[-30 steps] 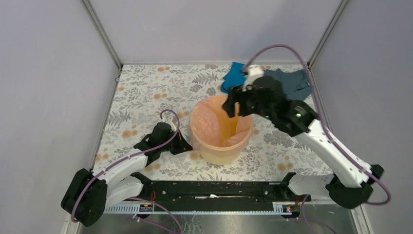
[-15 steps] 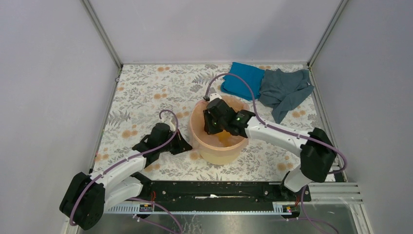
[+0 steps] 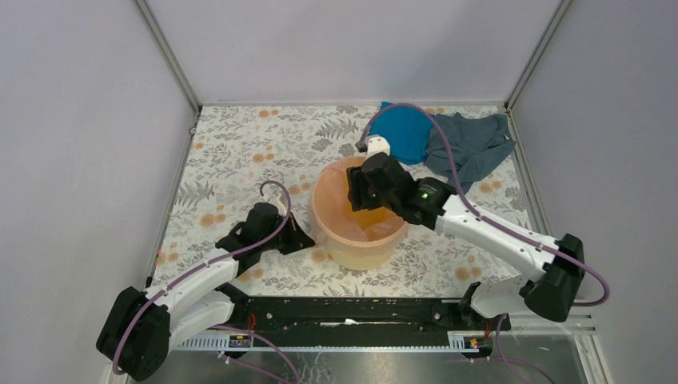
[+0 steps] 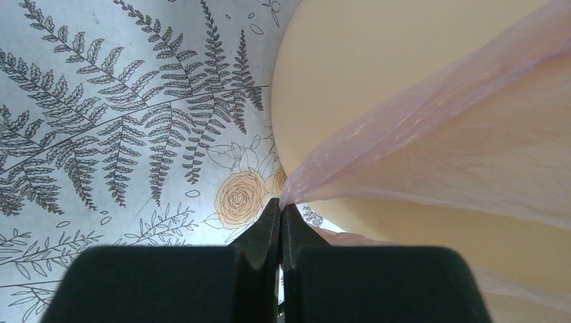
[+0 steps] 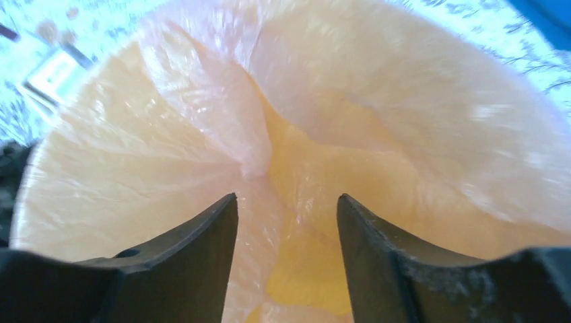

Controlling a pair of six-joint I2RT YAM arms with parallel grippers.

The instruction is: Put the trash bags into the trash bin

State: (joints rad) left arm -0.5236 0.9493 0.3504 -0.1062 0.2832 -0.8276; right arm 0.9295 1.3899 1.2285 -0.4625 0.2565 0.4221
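The yellow-orange trash bin [image 3: 352, 250] stands mid-table, with the pale-pink trash bag [image 3: 336, 204] lining its inside and draped over its rim. My left gripper [image 3: 308, 238] sits at the bin's lower left side, shut on a pinched edge of the bag [image 4: 431, 134], which stretches taut across the bin's outer wall [image 4: 377, 60]. My right gripper [image 3: 360, 192] hovers over the bin's mouth, open and empty. In the right wrist view its fingers [image 5: 202, 249] point down at the bag's folds [image 5: 222, 114] inside the bin [image 5: 323, 269].
A blue cloth [image 3: 404, 132] and a grey-blue cloth [image 3: 472, 148] lie at the back right of the floral table [image 3: 240, 152]. Grey walls close in the left, back and right sides.
My right arm swung from behind the bin down into its mouth, then drew back slightly toward the rear rim. The left gripper has stayed at the bin's left side.
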